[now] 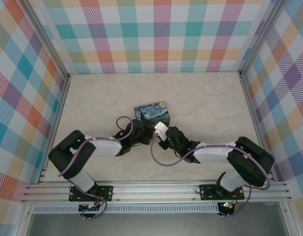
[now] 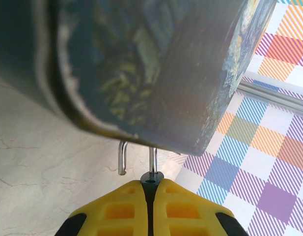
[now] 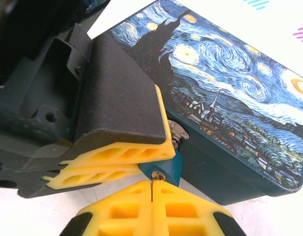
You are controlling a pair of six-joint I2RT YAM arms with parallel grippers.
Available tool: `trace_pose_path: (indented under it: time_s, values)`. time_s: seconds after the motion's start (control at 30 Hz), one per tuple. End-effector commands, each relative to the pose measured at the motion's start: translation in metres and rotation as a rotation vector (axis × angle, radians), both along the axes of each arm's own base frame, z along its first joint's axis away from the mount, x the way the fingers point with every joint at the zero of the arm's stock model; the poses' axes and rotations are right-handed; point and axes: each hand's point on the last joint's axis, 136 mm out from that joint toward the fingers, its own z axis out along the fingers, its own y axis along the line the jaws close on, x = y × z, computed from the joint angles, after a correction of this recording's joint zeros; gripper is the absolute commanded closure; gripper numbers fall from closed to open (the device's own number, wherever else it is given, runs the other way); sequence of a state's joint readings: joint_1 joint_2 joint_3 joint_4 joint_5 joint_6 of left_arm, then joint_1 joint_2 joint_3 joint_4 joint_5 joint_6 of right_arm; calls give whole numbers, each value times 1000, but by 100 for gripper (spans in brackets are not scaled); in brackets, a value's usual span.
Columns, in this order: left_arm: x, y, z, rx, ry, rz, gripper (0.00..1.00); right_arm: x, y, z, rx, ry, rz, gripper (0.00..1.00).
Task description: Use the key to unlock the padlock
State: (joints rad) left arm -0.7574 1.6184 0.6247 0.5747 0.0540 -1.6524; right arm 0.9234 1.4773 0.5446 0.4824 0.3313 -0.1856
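Left gripper [image 2: 151,187]: clamped on padlock [image 3: 174,164], body mostly hidden. Right gripper [image 3: 151,189]: fingers pressed together; I cannot make out the key.

Walls [image 1: 161,34]: pastel plaid panels on three sides
Worktop [image 1: 102,103]: pale beige marble pattern
Rails [image 1: 156,189]: aluminium, near edge

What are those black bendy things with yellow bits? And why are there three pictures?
Those are two robot arms bolted to a table. One picture looks down from above; the other two come from small cameras on each wrist. The yellow bits are fingers. A box painted with a starry sky lies on the table. The left arm's fingers pinch a tiny blue padlock at the box's edge. The right arm's fingers are pressed together; a thin dark sliver between them looks like the key, aimed at the keyhole.
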Motion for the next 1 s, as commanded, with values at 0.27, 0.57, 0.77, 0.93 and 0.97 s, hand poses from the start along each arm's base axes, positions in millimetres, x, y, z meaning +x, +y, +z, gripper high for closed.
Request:
trace_pose_path:
  time_s: [0.27, 0.57, 0.77, 0.93, 0.97]
  values:
    - [3, -5, 13, -46, -36, -7, 100, -11, 1, 0, 159, 186, 7, 100]
    - [2, -6, 11, -38, -34, -11, 100, -13, 3, -9, 196, 307, -22, 100]
    - [0, -3, 7, -15, -29, -18, 82, -7, -7, -25, 177, 333, -85, 100]
    - [-3, 5, 5, 9, -18, 0, 64, -4, -12, -30, 186, 358, -112, 100]
    - [-4, 6, 4, 13, -17, 2, 61, -3, -13, -30, 192, 363, -120, 100]
